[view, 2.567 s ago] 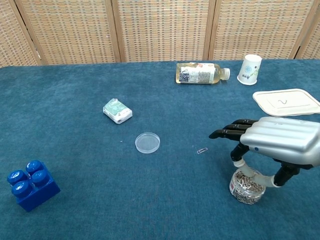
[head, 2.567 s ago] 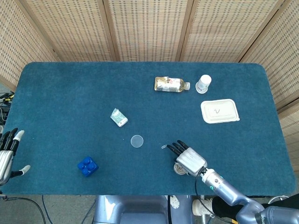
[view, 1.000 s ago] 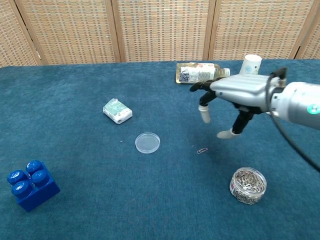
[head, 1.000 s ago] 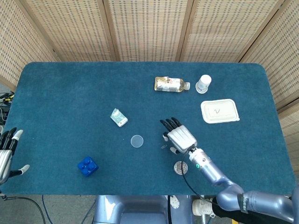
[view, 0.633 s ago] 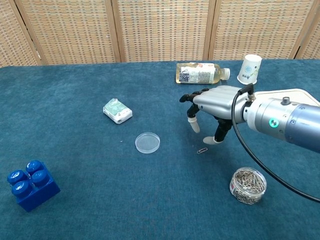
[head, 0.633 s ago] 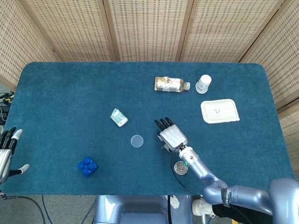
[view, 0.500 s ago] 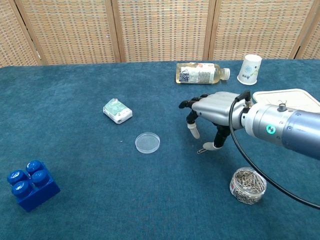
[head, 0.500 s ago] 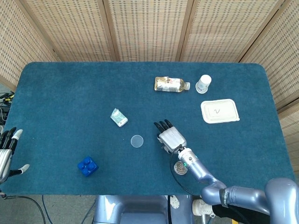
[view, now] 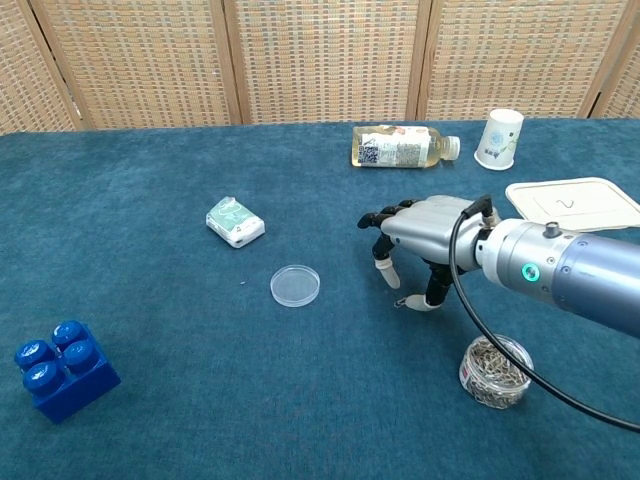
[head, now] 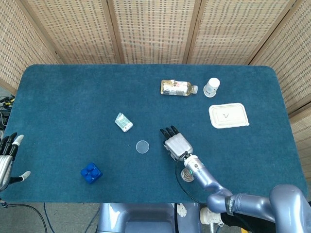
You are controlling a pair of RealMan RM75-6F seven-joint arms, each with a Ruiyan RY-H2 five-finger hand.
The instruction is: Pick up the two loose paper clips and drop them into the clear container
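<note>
One loose paper clip [view: 402, 302] lies on the blue cloth, hidden under my hand in the head view. My right hand [view: 428, 232] [head: 176, 143] hovers low over it with fingers curled and pointing forward-left; the thumb tip [view: 426, 304] sits right beside the clip, and I cannot tell if it touches. Nothing is held. The clear container [view: 496, 372] [head: 187, 175], holding several clips, stands just right of the hand. A tiny speck [view: 243, 283] left of the dish is too small to identify. My left hand [head: 7, 158] rests open at the table's left edge.
A clear round dish [view: 295, 285] lies left of the hand. A small green-white packet [view: 235, 222], a blue block [view: 60, 368], a lying bottle [view: 400, 146], a paper cup [view: 499, 138] and a white lidded box [view: 572, 203] are spread around.
My right hand left the spot above the clear container, swung forward-left, then came down over the clip. In the last half second it sank a little, thumb closing toward the clip.
</note>
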